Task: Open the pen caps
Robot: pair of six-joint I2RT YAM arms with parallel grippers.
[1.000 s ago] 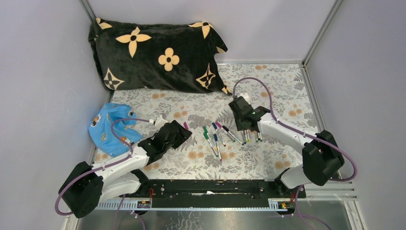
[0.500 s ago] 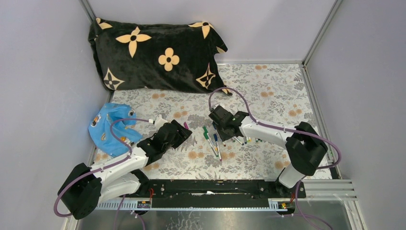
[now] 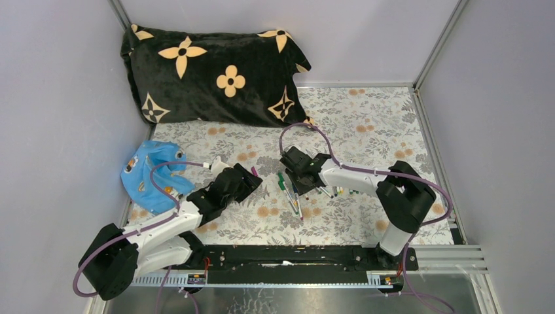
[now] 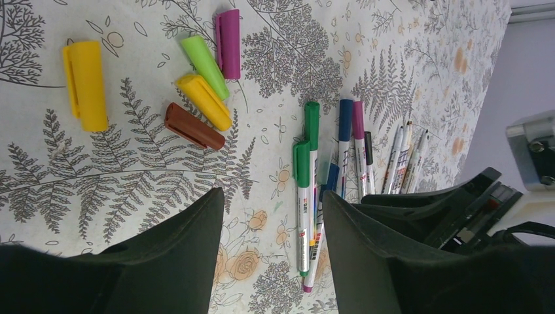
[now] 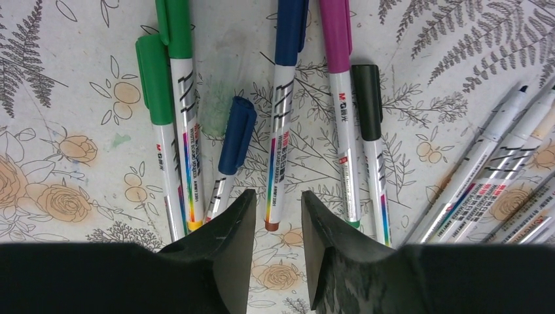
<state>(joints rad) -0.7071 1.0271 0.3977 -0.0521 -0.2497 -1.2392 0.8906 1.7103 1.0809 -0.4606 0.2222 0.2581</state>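
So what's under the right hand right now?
Six capped pens: two green, two blue, one purple, one black. One blue pen shows between the hand's open fingers, which cover several lower ends.

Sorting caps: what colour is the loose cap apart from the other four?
Yellow cap; left wrist view shows it best.
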